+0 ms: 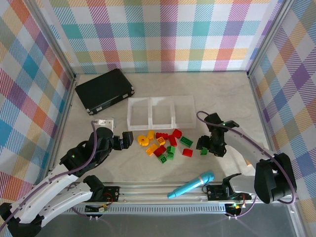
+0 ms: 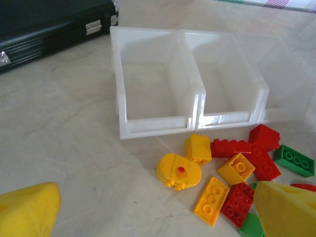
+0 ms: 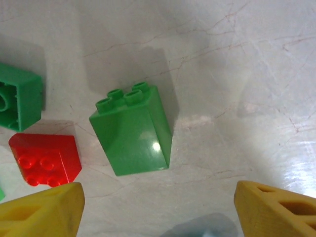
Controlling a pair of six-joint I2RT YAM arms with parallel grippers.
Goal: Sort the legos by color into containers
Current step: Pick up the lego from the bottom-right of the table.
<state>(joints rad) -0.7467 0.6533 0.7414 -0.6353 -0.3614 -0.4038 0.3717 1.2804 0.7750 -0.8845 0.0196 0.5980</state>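
Pale marbled desk (image 1: pixel 222 94), plaid walls: left pincer (image 1: pixel 127 140) spread wide, empty, beside the legos (image 1: pixel 161 149) heaped just before three empty clear containers (image 1: pixel 150 112). Right pincer (image 3: pixel 158 217) wide open, holding nothing, over a green sloped brick (image 3: pixel 133 133). Judgement: sorting not begun, every brick left.

Flanking the legos (image 1: pixel 161 150) with both end effectors spread.
Holds the left end effector (image 1: pixel 127 139) high just left of the legos, yellow fingers (image 2: pixel 27 210) wide apart and gripping nothing, arm stretched in from the legos' near-left. Hangs the right end effector (image 1: pixel 206 148) low at the legos' right edge, fingers (image 3: pixel 44 210) parted, wrist pitched downward, arm arched in from the near-right.
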